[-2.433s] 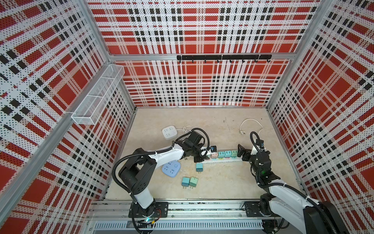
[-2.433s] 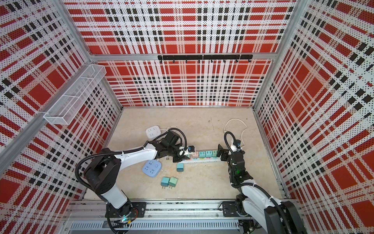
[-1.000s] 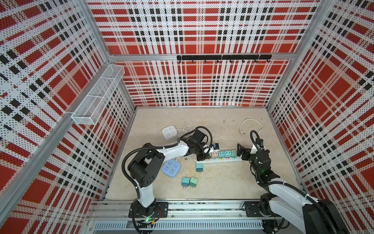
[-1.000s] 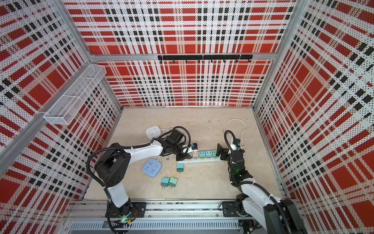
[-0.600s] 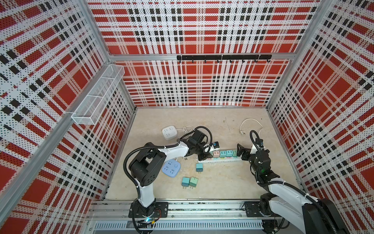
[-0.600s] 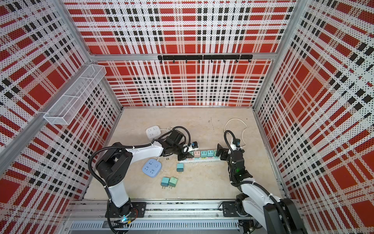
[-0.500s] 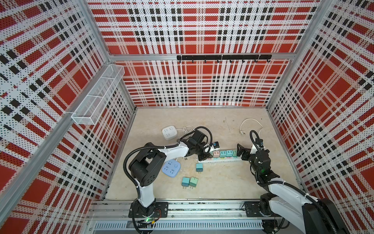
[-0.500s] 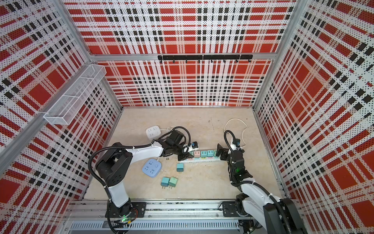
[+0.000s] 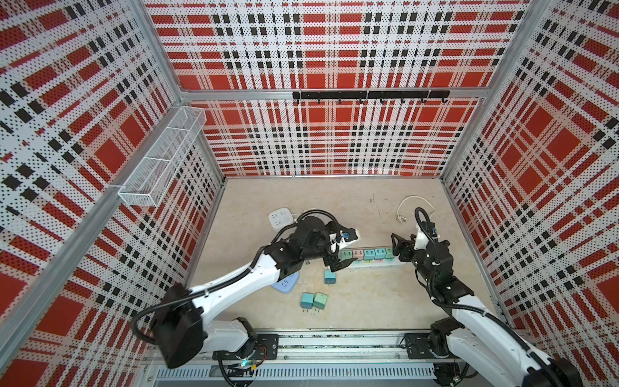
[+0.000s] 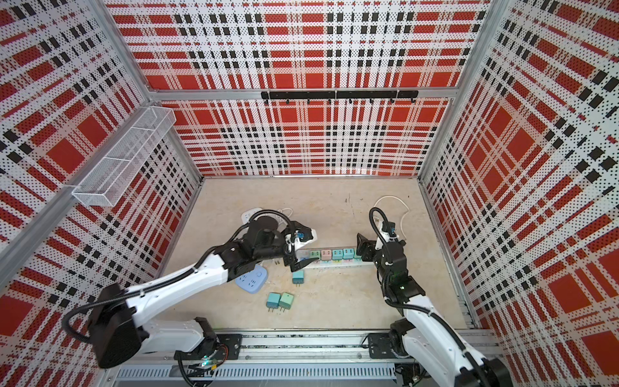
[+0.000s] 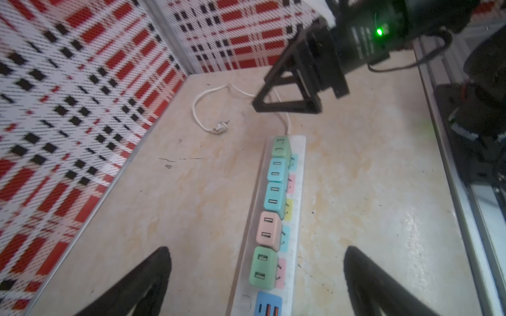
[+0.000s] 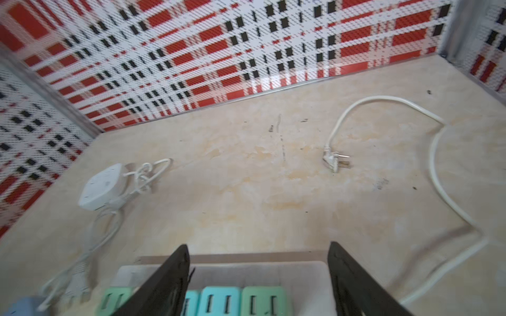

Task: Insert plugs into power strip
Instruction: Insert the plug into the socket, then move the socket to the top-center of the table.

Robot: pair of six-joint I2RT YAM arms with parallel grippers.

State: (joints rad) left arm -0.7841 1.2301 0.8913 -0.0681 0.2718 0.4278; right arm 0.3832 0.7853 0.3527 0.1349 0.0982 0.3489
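Left fingers (image 11: 153, 276) stood wide open and empty, high over the left end of the power strip (image 11: 299, 197). Five seated plugs (image 11: 275, 199) filled its far row: mint, pink, teal, teal, mint from left to right. Right fingers (image 12: 169, 279) hung parted above the strip's right end, gripping nothing. Three loose plugs (image 9: 330, 276) lay on the desk (image 9: 368, 301), nearer than the strip.

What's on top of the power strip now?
Five plugs in a row on the power strip: green, teal, teal, pink, green; a blue USB panel past them. Their prongs and the sockets under them are hidden.
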